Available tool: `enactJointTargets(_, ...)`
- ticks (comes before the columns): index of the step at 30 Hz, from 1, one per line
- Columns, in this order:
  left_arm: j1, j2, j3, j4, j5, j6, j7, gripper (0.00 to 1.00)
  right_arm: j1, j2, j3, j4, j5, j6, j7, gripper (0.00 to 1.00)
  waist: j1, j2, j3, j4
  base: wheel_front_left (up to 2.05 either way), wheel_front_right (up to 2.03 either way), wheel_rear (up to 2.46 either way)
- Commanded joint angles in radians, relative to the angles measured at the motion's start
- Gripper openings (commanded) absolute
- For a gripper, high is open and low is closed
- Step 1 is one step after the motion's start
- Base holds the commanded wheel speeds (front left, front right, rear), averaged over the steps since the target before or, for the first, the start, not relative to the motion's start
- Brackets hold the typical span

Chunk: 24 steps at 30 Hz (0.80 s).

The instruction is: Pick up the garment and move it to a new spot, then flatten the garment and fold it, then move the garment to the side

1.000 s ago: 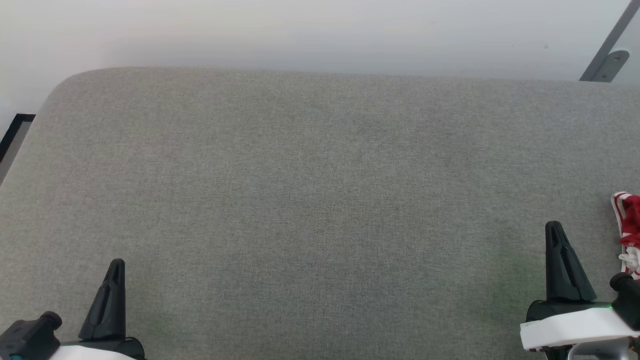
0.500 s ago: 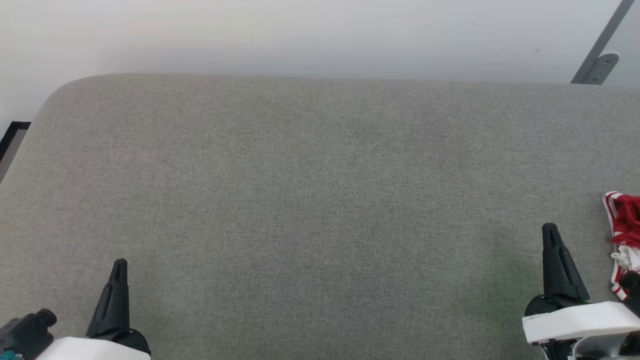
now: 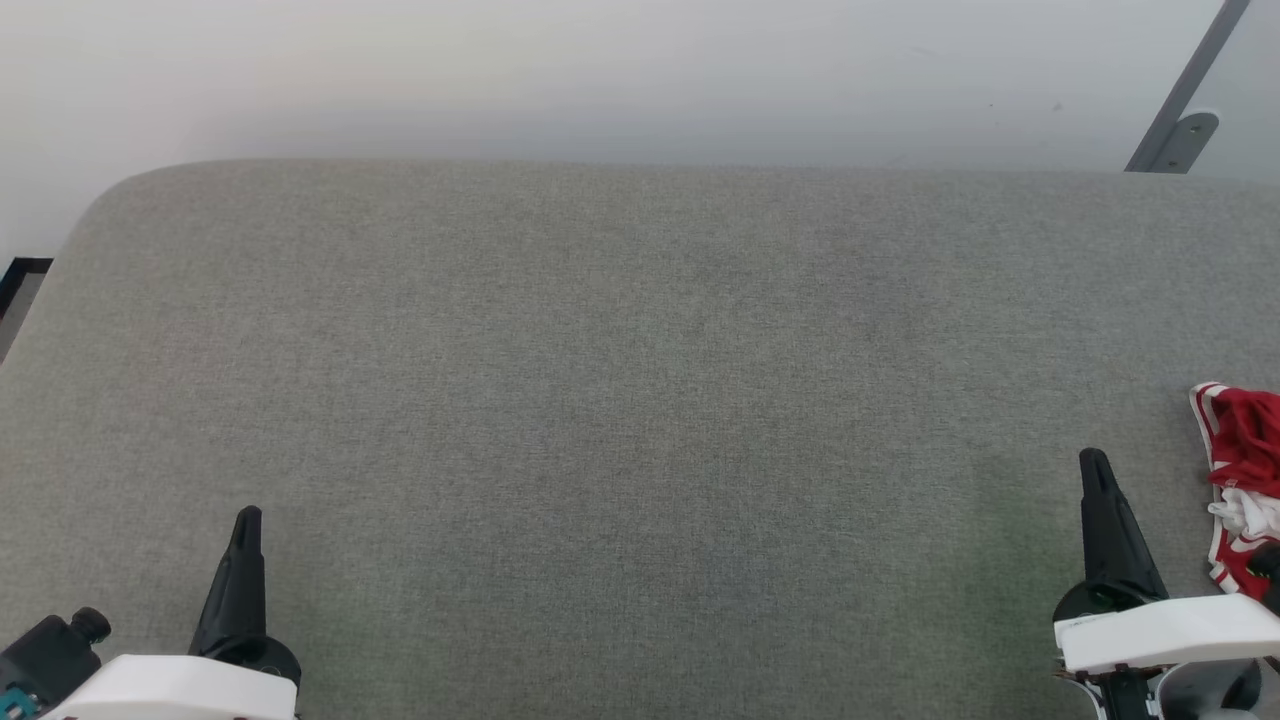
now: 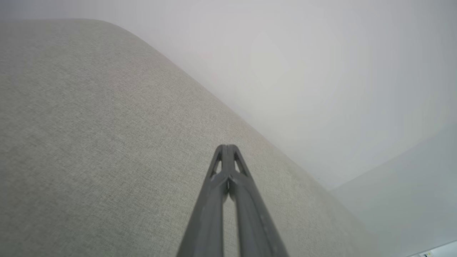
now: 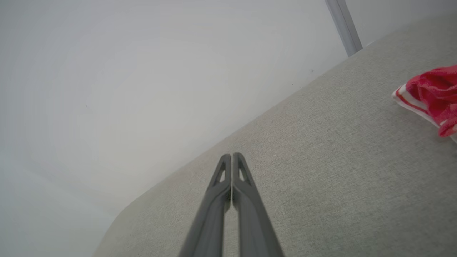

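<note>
The garment, red with striped trim and a bit of white, lies crumpled at the far right edge of the head view on the grey cushion; most of it is cut off by the frame. My right gripper is shut and empty, just left of it and not touching. In the right wrist view the garment sits to the upper right of the shut right gripper. My left gripper is shut and empty at the lower left; the left wrist view shows the left gripper over bare cushion.
The cushion's back edge meets a pale wall. A grey metal bracket stands at the top right. A dark strip shows past the cushion's rounded left corner.
The head camera has turned right and tilted up a little, so the whole scene has slid left and down and more of the garment shows. Both grippers stay shut.
</note>
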<state>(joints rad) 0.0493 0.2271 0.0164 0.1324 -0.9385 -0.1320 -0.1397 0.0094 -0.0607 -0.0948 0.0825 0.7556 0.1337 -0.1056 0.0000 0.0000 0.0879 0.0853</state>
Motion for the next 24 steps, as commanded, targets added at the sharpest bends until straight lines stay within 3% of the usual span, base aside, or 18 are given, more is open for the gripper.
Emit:
enactJointTargets(1,-0.023,0.006,0.009,-0.007,-0.029,0.001,0.007,0.0,-0.025,-0.006,0.003,-0.005,0.036,-0.001,0.008,0.0,0.0,0.0,-0.001,-0.001,0.0,0.0,0.0)
enactJointTargets(24,-0.073,-0.049,0.029,0.032,-0.26,0.001,0.083,0.0,-0.058,-0.011,0.009,0.051,0.33,-0.002,0.07,0.0,0.0,0.0,-0.023,-0.023,0.0,0.0,0.0)
